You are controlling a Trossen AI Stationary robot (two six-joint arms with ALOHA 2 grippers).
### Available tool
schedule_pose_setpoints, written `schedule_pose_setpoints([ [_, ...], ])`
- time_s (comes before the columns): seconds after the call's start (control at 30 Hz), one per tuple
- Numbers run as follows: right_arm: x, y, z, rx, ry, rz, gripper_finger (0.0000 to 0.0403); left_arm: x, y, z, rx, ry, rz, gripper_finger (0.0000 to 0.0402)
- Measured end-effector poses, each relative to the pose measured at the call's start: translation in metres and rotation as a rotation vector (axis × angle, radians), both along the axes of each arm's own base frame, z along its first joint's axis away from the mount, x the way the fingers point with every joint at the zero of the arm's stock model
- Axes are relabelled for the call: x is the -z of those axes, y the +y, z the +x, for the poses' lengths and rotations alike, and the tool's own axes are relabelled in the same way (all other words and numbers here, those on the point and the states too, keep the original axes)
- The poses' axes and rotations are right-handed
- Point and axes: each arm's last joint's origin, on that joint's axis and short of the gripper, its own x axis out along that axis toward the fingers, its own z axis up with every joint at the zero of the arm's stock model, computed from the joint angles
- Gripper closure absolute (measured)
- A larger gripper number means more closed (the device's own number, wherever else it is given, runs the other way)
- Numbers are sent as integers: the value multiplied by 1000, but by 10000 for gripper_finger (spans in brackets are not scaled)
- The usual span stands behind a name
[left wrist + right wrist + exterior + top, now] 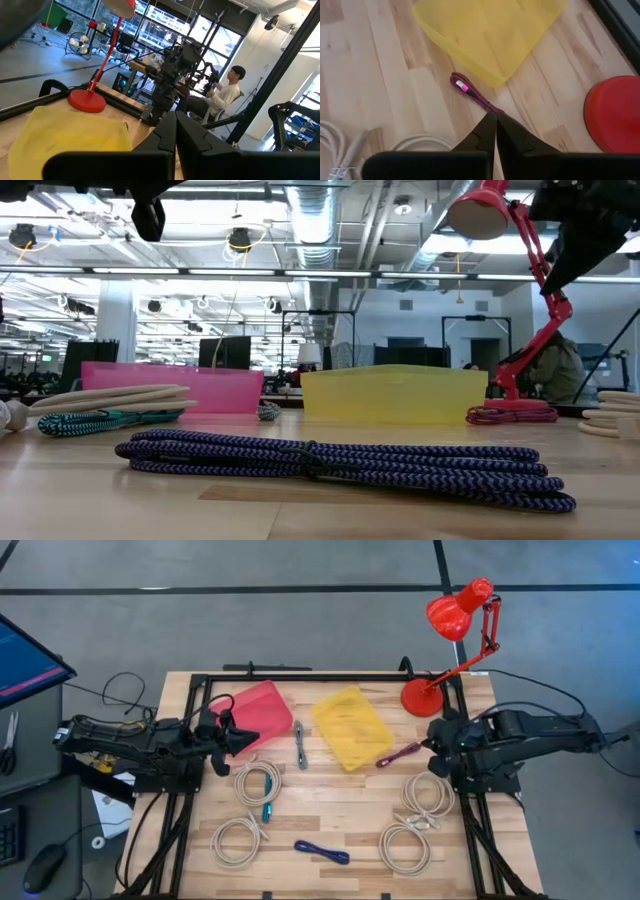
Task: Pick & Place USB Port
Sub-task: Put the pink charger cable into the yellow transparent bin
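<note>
Low view, nearest: blue braided cable bundle point(340, 465) on pale wooden table point(90, 490). Beyond: translucent pink bin point(170, 388), translucent yellow plastic bin point(393, 394). Magenta braided USB cable point(472, 92) just beside yellow bin. Right gripper point(496, 120) above it, jaws closed, empty. Left gripper point(250, 739) by pink bin, jaws closed.

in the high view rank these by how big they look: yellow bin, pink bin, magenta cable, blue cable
1. yellow bin, clearly biggest as seen.
2. pink bin, partly covered by the left gripper, so possibly equal.
3. blue cable and magenta cable: too alike to rank.
</note>
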Motion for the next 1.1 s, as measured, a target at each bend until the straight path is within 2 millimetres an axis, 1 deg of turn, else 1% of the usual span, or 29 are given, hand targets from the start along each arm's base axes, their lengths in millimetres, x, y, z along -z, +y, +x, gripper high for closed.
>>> schedule_pose_setpoints([
  [0.2, 4, 0, 7, 1, 40, -2, 363, 0, 0, 0, 0, 0, 0, 396],
  [0.47, 12, 1, 19, -1, 118, -7, 359, 0, 0, 0, 1, 0, -2, 396],
  [0.63, 23, 2, 33, 10, 216, -23, 348, 0, 0, 0, 1, 0, -2, 396],
  [0.77, 34, 3, 46, 11, 308, -30, 312, 0, 0, 0, 0, 1, 0, 396],
  [1.0, 51, 3, 60, 5, 427, -53, 214, 0, 0, 0, 1, 1, 1, 396],
  [1.1, 51, 4, 61, -14, 430, -58, 198, 0, 0, 0, 1, 1, 1, 396],
])
